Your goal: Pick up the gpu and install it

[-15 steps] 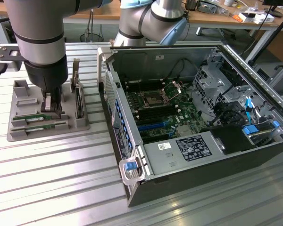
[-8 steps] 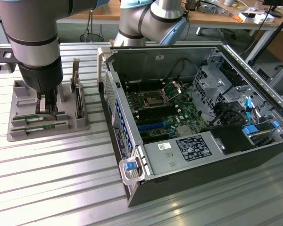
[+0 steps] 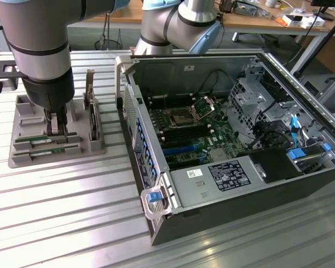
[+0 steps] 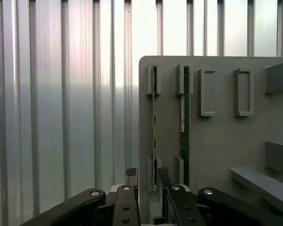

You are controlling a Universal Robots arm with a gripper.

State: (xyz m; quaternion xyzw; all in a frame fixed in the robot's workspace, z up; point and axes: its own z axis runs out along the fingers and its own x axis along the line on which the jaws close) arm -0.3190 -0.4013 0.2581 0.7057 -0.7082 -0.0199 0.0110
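Note:
The gpu (image 4: 153,117) is the dark card standing on edge at the exterior view's right end of the grey tray (image 4: 217,141). Two thin green memory sticks stand in neighbouring slots. My gripper (image 4: 147,176) is open, with one fingertip (image 4: 132,174) on each side of the near end of a green stick, not pressing it. In the exterior view my gripper (image 3: 57,129) is low over the tray (image 3: 22,159) on the exterior view's left, where both green sticks (image 3: 40,140) lie side by side.
An open computer case (image 3: 156,167) stands to the exterior view's right of the tray, its motherboard (image 3: 184,128) exposed. The dark upright gpu (image 3: 92,120) stands in the tray's far slot. The table (image 3: 72,223) is ribbed metal. Desks with clutter stand behind.

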